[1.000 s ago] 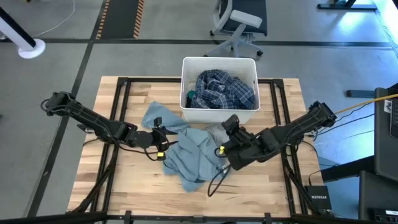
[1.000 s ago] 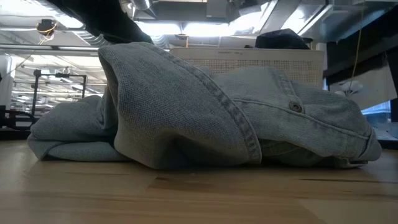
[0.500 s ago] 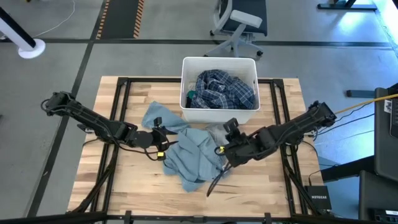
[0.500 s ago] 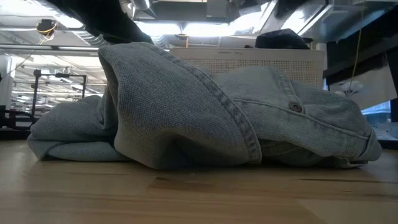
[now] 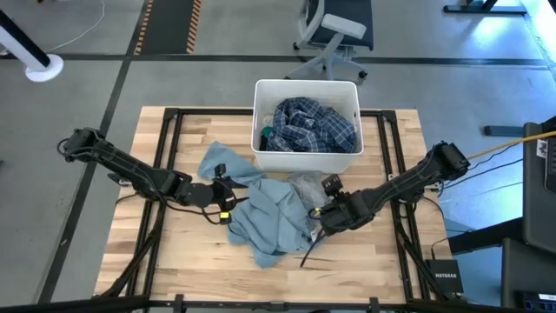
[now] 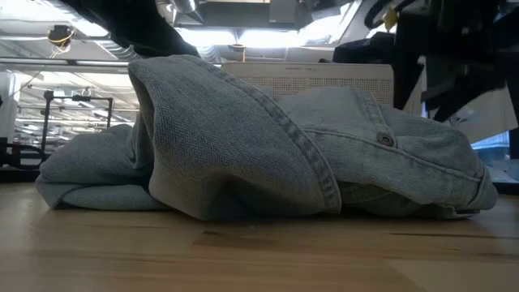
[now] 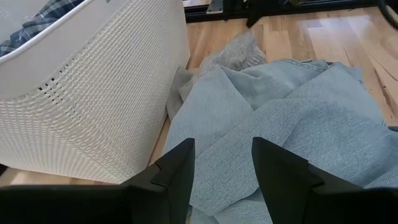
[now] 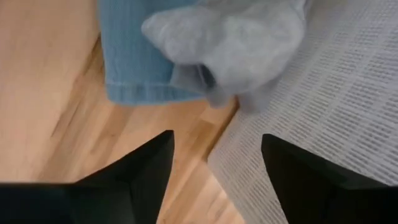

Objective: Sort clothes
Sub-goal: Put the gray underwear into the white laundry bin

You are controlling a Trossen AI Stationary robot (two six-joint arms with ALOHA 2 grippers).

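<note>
A light blue-grey garment point(image 5: 261, 216) lies crumpled on the table in front of the white bin point(image 5: 306, 156); it fills the low view point(image 6: 268, 154). A small grey cloth point(image 5: 306, 185) lies against the bin's near wall, its edge on the blue-grey garment. A blue-and-white plaid garment point(image 5: 314, 123) fills the bin. My left gripper point(image 7: 224, 149) hovers open over the blue-grey garment's left part, near the bin. My right gripper point(image 8: 214, 143) is open and points steeply down, just above the grey cloth point(image 8: 236, 43) and the bin's wall point(image 8: 323, 112).
The bin stands at the table's far middle. Bare wood point(image 5: 174, 252) lies near the front edge and on both sides of the garment. A dark cable point(image 5: 308, 254) trails below my right arm. An office chair point(image 5: 334, 30) stands beyond the table.
My right gripper has sunk toward the table and tipped more steeply downward, ending beside the grey cloth in front of the bin; it now shows at the upper right of the low view. The garments have kept still.
</note>
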